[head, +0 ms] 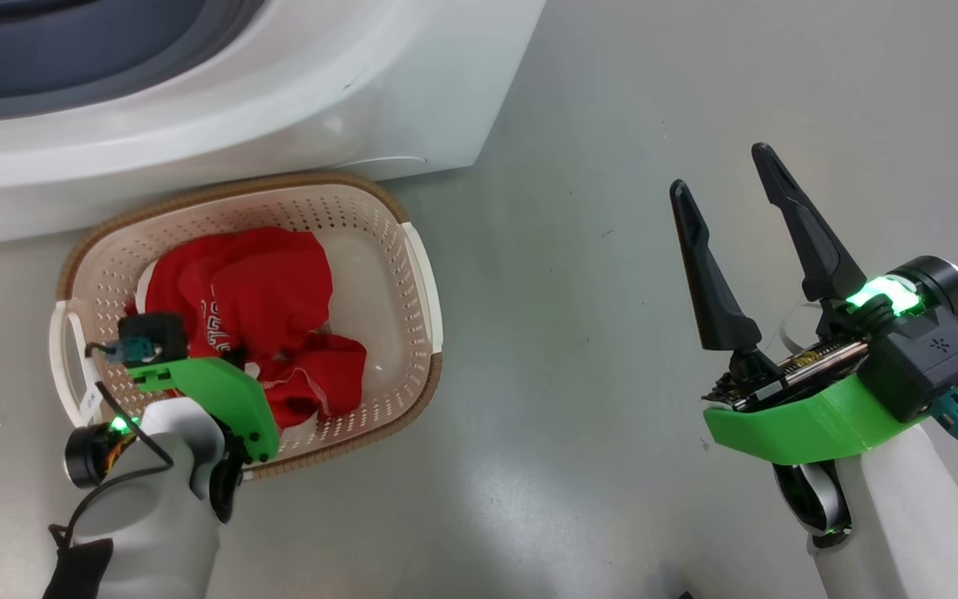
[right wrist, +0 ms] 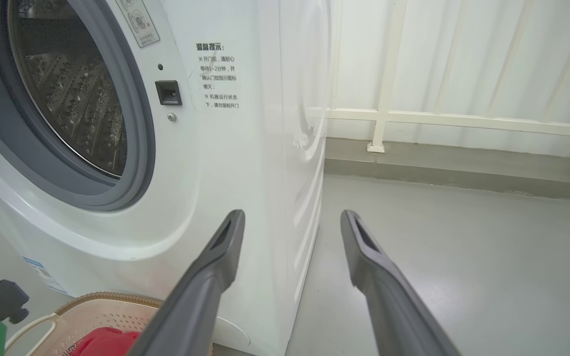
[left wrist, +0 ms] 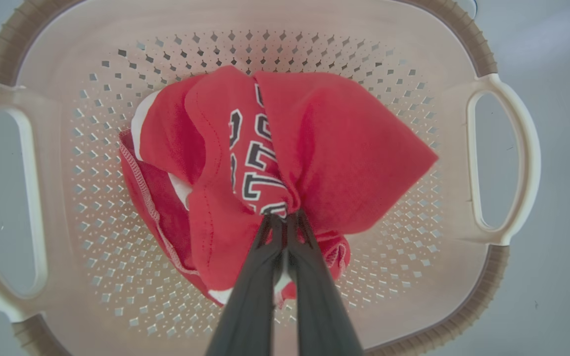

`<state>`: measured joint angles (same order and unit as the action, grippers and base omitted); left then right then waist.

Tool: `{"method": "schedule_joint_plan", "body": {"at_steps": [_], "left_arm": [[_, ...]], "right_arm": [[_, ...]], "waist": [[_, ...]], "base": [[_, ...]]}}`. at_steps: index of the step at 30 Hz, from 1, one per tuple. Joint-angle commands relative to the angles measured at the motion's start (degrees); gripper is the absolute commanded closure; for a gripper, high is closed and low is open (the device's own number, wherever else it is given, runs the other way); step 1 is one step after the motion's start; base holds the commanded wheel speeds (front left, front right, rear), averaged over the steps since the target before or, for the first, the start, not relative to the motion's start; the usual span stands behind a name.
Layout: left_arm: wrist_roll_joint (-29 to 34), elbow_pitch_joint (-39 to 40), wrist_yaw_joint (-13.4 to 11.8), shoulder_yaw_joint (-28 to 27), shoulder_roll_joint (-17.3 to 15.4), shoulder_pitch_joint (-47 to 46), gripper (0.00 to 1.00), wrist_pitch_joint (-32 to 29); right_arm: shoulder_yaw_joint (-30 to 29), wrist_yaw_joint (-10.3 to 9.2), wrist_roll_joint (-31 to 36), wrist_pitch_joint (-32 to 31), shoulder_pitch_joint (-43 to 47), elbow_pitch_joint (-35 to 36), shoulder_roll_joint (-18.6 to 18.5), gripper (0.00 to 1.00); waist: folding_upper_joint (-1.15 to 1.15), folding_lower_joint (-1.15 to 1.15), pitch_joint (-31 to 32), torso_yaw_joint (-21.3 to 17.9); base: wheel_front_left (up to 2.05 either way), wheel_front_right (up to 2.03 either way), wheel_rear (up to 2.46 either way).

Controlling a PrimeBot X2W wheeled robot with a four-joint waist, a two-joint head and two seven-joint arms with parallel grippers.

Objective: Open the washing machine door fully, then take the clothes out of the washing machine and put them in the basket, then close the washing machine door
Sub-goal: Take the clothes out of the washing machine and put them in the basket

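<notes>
Red clothes (left wrist: 344,148): lettering (left wrist: 260,173) folded, unreadable | left hand (left wrist: 286,217) clenching them | right hand (head: 719,167) spread

Bright red clothes (left wrist: 344,148), black-and-white block lettering across one fold (white stitching along the hems). Cream basket (left wrist: 314,24), dotted all over with perforations, brown woven-look rim. White washing machine (right wrist: 225,163), grey ring (right wrist: 139,148), silvery dimpled drum (right wrist: 77,99). Pale grey floor (head: 579,333).

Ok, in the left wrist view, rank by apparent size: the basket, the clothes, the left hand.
1. basket
2. clothes
3. left hand, smallest even though its closeness to the lens enlarges it
</notes>
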<state>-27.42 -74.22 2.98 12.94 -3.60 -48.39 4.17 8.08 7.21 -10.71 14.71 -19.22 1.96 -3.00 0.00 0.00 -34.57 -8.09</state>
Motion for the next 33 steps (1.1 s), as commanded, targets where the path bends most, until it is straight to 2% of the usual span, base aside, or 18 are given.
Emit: {"method": "schedule_joint_plan", "body": {"at_steps": [1,2,10,19,28,33], "left_arm": [[-0.58,0.38,-0.31,-1.26,-2.10,1.24,0.18,0.30],[-0.39,0.37,-0.34,-1.03,-2.28,1.13,0.00,0.82],[-2.37,0.34,1.61,-2.13,-2.43,1.18,0.00,5.48],[-1.84,3.04,1.80,-2.04,-3.16,3.28,0.00,10.59],[0.19,18.89,1.16,-6.52,-3.69,10.51,0.00,10.81],[2.53,26.92,1.25,-8.31,-2.72,14.85,0.00,10.82]], "right_arm": [[1.06,0.28,-0.66,0.29,-0.37,1.23,0.13,0.00],[1.06,0.28,-0.66,0.29,-0.42,1.18,0.13,0.00],[-0.57,0.28,-0.32,0.29,0.13,0.81,0.13,0.00],[-3.65,0.28,1.09,0.29,1.11,0.15,0.13,0.00],[-5.41,0.28,2.14,0.29,3.26,-0.95,0.13,0.00],[-6.54,0.28,2.97,0.29,4.63,-1.76,0.13,0.00]], "waist": [[0.00,0.00,0.06,0.06],[0.00,0.00,0.14,0.09],[0.00,0.00,2.60,1.30],[0.00,0.00,7.48,3.62],[0.00,0.00,12.90,5.50],[0.00,0.00,16.30,6.39]], "base": [[0.00,0.00,0.00],[0.00,0.00,0.00],[0.00,0.00,0.00],[0.00,0.00,0.00],[0.00,0.00,0.00],[0.00,0.00,0.00]]}}
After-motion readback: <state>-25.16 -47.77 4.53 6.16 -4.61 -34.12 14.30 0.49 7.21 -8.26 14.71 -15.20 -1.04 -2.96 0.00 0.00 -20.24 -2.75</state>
